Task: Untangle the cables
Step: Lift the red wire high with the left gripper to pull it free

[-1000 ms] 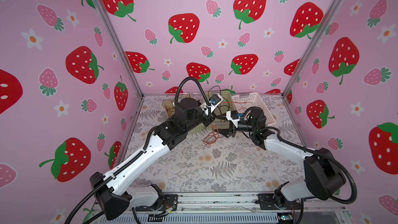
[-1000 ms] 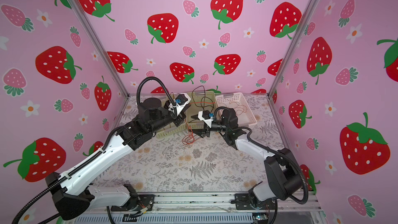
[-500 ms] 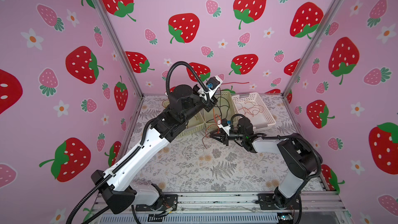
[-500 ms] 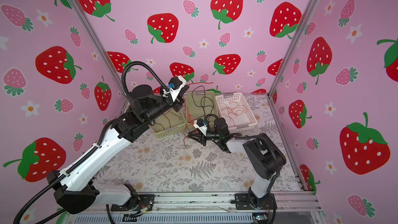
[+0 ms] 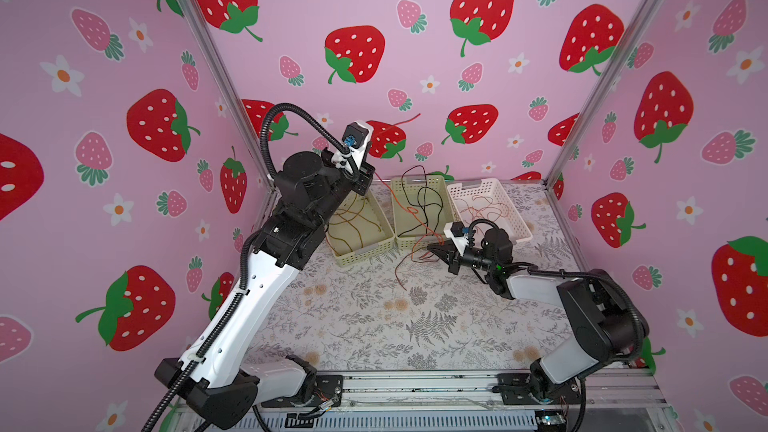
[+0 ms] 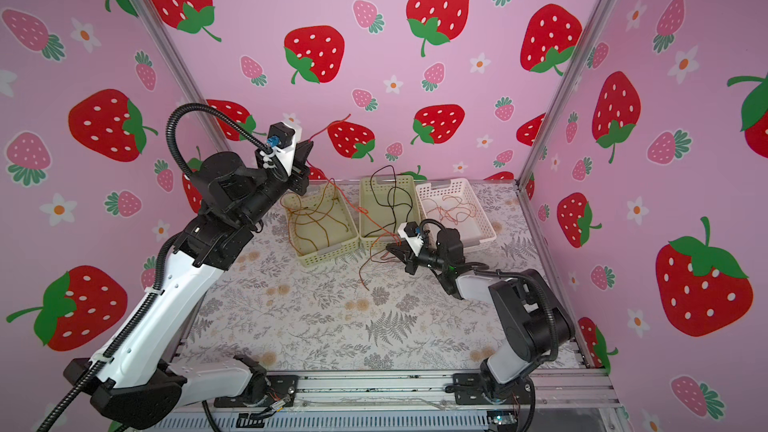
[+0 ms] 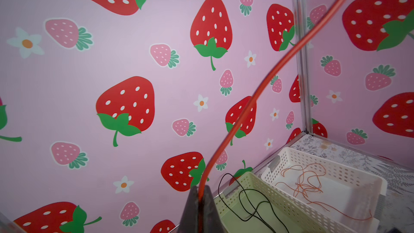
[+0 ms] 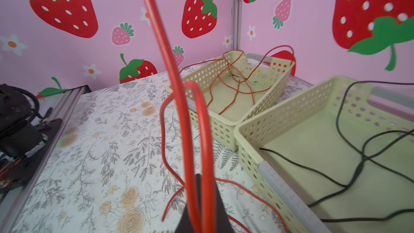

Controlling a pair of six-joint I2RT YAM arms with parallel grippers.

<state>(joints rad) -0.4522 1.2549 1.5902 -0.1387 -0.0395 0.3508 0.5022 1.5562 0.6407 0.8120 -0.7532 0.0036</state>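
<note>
- The right pincer [image 5: 434, 248] sits low over the surface [image 5: 374, 317], just in front of the middle green basket [image 5: 405, 239]. It is clenched on the red cable [image 8: 179, 90], and its wrist view shows two red strands passing between the closed tips.
- Loose red loops and a free end lie on the surface just beside that pincer.
- From there the red cable runs slanting up across the middle green basket, which holds black cables [image 5: 426, 197]; one of them arches above its far rim.
- On that basket's left stands another green basket [image 5: 365, 249] with orange-brown cables [image 5: 353, 218] in it. On its right is a white basket [image 5: 513, 218] holding thin orange cables [image 5: 478, 209].
- Farthest off, the left pincer [image 7: 199, 190] is raised above the far end of the left-hand basket, near the back wall [image 5: 415, 56]. It is clenched on the red cable, whose end sticks out past the tips toward that wall.
</note>
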